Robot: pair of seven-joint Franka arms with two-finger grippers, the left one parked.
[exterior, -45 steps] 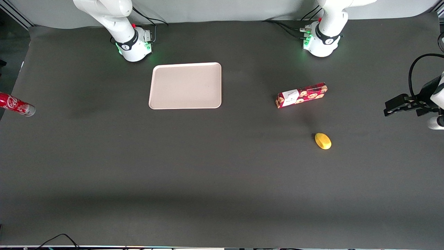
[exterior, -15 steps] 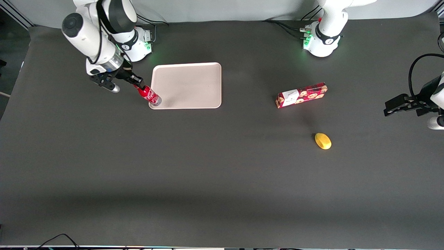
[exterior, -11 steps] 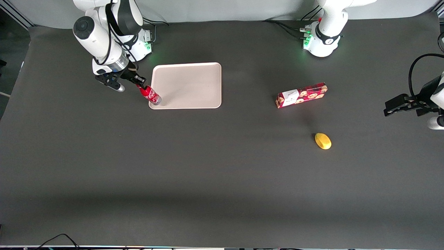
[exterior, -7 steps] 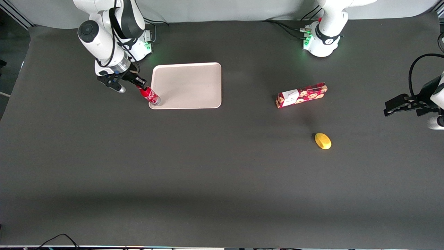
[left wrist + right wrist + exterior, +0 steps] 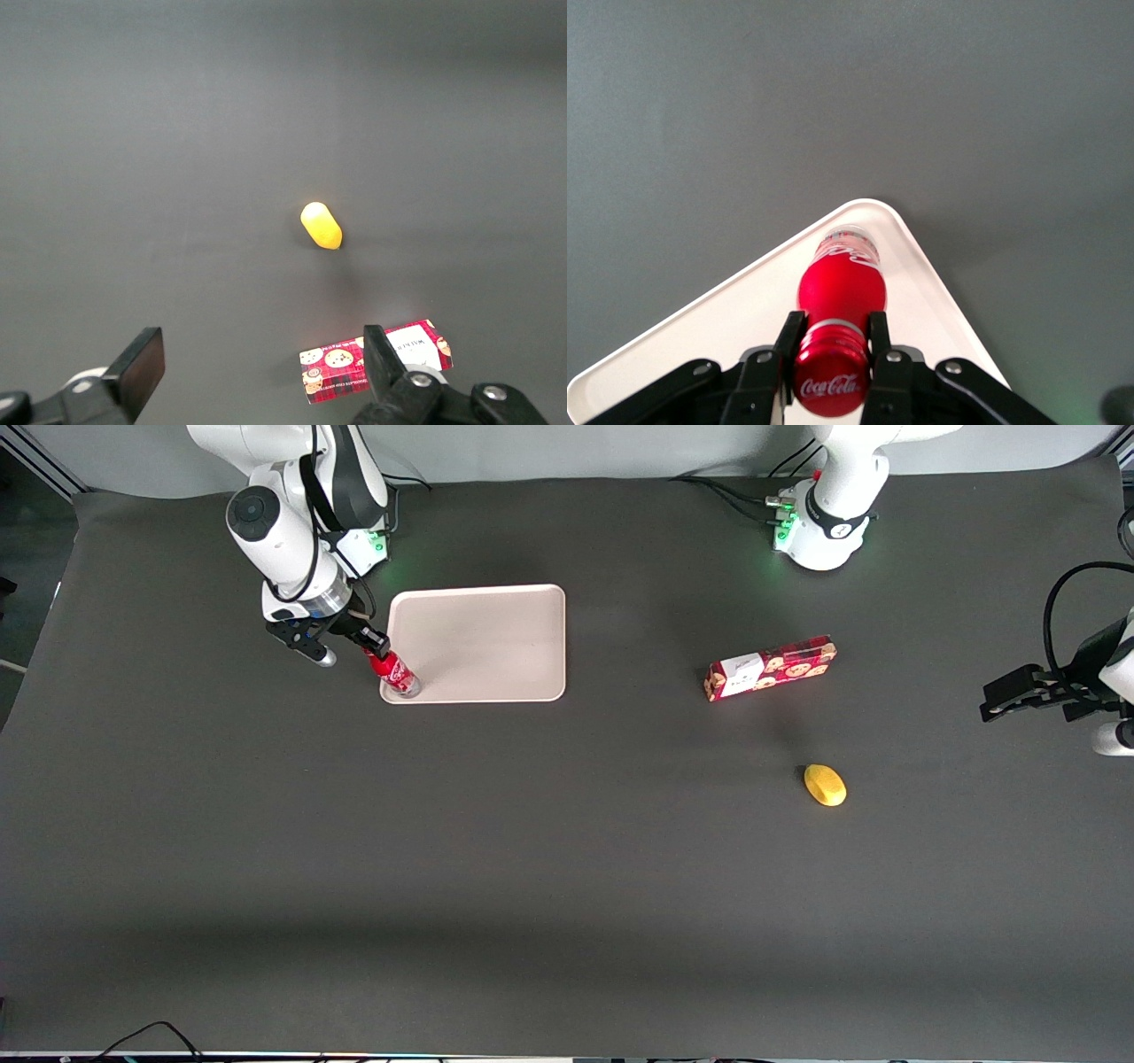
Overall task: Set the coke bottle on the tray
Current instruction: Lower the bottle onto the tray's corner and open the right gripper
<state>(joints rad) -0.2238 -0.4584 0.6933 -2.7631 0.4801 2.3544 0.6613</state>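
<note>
One coke bottle (image 5: 393, 671); one tray (image 5: 496, 624); one snack box (image 5: 769, 667); one yellow lemon (image 5: 825, 785).

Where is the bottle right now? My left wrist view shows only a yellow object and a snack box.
Observer: The gripper is shut on the bottle at its neck, over the tray.
Operator: Which part of the tray?
Observer: The corner nearest the front camera, toward the working arm's end.
Operator: Is its base inside the rim?
Observer: Yes, in the right wrist view the base lies just inside the rounded rim; whether it touches the tray, I cannot tell.
</note>
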